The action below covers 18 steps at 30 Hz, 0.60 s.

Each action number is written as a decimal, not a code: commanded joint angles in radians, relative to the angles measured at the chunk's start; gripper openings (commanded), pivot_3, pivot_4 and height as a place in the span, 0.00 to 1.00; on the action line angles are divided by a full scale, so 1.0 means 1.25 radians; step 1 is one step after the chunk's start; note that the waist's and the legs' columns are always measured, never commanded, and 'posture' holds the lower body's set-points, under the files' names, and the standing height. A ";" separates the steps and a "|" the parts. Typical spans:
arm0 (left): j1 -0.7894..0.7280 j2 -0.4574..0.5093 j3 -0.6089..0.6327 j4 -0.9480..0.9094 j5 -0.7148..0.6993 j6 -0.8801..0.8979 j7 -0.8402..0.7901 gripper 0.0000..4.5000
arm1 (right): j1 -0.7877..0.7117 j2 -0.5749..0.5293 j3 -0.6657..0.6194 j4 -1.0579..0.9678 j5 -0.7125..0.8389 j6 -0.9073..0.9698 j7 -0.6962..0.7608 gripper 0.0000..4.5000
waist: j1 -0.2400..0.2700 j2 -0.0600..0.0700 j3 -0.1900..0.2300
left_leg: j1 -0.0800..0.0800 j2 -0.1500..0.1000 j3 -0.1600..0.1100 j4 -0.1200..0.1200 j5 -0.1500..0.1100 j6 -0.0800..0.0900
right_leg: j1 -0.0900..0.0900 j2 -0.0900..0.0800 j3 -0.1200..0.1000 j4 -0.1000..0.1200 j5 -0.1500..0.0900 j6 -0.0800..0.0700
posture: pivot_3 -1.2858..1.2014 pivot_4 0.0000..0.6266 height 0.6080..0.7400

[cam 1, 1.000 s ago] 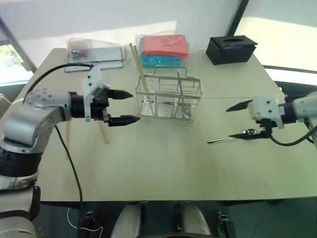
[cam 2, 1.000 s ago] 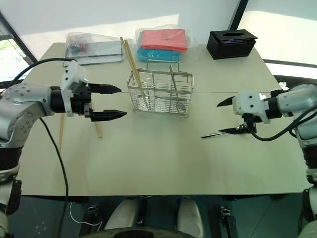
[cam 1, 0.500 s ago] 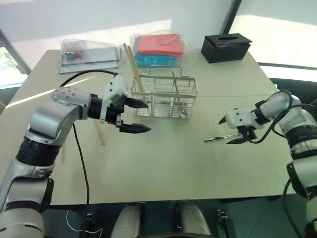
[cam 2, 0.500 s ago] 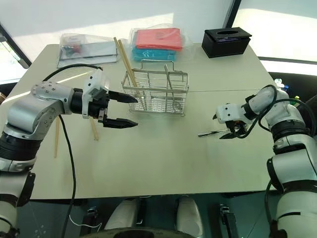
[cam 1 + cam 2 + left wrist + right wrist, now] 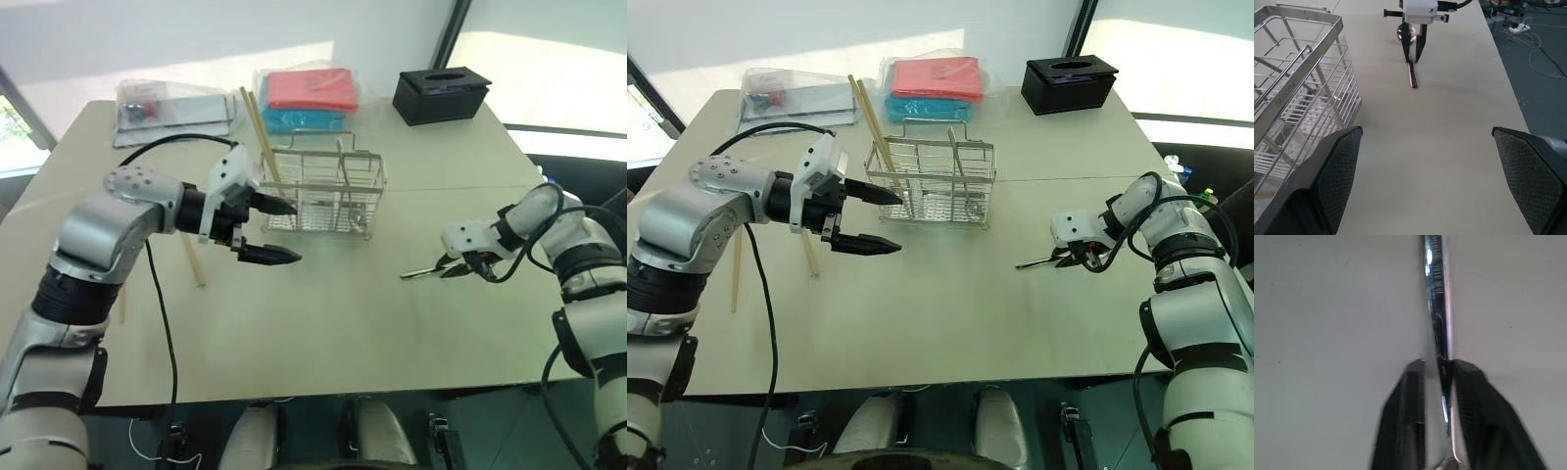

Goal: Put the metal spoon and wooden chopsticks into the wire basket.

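The metal spoon [image 5: 421, 272] lies flat on the table's right side. My right gripper [image 5: 1439, 363] points down at it and is closing around its slim handle [image 5: 1437, 308]. The wire basket [image 5: 323, 191] stands mid-table with two wooden chopsticks [image 5: 257, 117] leaning out of its left end. Another chopstick [image 5: 808, 257] lies on the table behind my left arm, and one more [image 5: 735, 279] lies further left. My left gripper [image 5: 294, 232] hovers open and empty just in front of the basket's left corner, pointing right.
A black box [image 5: 441, 95] sits at the back right. Red and blue packets [image 5: 312, 98] and a clear plastic bag [image 5: 176, 103] lie along the far edge behind the basket. Bare tabletop [image 5: 333, 313] stretches in front between my arms.
My right gripper came down onto the spoon's handle and went from open to nearly shut around it, still closing. The left gripper stays open beside the basket. The camera view has shifted.
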 commanded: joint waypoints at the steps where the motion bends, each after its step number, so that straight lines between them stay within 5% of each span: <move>1: -0.030 -0.001 0.036 -0.022 -0.012 0.002 0.011 1.00 | -0.013 0.005 -0.010 0.005 -0.002 0.002 0.004 0.00 | 0.001 0.000 0.000 | 0.000 0.000 0.000 0.000 0.000 0.000 | 0.000 0.000 0.000 0.000 0.000 0.000 | 0.52 0.24 0.45; 11: -0.031 -0.002 0.054 -0.015 -0.012 0.005 0.033 1.00 | -0.007 -0.004 -0.055 -0.025 0.041 -0.004 -0.030 0.00 | 0.000 0.000 0.000 | 0.000 0.000 0.000 0.000 0.002 -0.003 | 0.000 0.000 0.000 0.000 0.000 0.000 | 0.52 0.24 0.45; 18: -0.006 -0.001 0.122 -0.027 -0.038 0.025 0.083 1.00 | 0.108 -0.047 -0.258 -0.352 0.298 0.287 0.012 0.00 | 0.007 0.002 0.001 | -0.001 0.001 0.000 0.000 0.002 -0.003 | 0.000 0.000 0.000 0.000 0.000 0.000 | 0.52 0.24 0.45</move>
